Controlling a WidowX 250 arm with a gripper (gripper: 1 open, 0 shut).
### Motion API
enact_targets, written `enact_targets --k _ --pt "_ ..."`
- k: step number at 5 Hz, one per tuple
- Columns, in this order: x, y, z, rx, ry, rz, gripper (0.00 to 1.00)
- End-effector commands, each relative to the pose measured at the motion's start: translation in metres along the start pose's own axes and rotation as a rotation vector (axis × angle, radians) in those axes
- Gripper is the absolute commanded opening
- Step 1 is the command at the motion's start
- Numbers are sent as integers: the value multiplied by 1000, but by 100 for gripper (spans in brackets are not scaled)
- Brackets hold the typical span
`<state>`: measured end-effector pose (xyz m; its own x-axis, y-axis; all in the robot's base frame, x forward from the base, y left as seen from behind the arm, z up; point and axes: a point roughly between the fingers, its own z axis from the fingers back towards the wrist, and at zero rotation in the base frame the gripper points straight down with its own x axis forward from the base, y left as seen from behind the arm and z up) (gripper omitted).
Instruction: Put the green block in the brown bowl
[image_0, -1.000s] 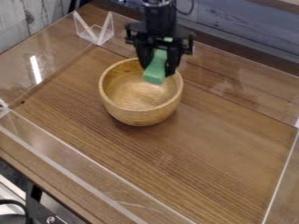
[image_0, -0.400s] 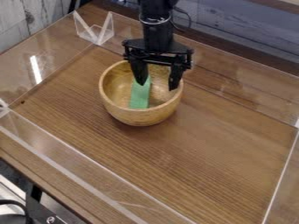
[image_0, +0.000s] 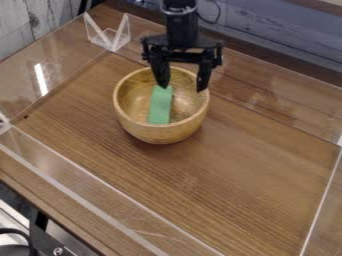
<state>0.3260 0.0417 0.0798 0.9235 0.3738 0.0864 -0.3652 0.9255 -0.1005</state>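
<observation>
Nearest me is the dark wood-grain table (image_0: 201, 190), ringed by a low clear plastic wall (image_0: 54, 165). Further back, a little toward ten o'clock of the table's middle, sits the round light-brown wooden bowl (image_0: 131, 122) with thick walls and a honey-coloured inside. The small bright green rectangular block (image_0: 162, 104) is inside it, leaning against the inner wall on the twelve o'clock side, its lower end down near the bowl's floor. From here I cannot tell whether it rests flat or is propped at a slant.

Just behind and above, over the bowl's rim at about one o'clock, hangs the black claw (image_0: 181, 78), pointing straight down with its two fingers spread wide apart and nothing between them. The block sits free below them.

I judge the placing done, with only the retreat left. To do that well, the claw should lift straight up before travelling sideways, so neither finger clips the bowl's far rim or nudges the block out. Beyond that, at eleven o'clock, one clear plastic bracket stands on the wall's corner.
</observation>
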Motion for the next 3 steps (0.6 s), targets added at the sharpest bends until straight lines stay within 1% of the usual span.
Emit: enact_targets --k 1,2,3 --pt "7 2 41 -33 -91 -18 100" --pt "4 8 62 -63 -95 -44 100" --pt "0 14 75 -73 -92 -84 100"
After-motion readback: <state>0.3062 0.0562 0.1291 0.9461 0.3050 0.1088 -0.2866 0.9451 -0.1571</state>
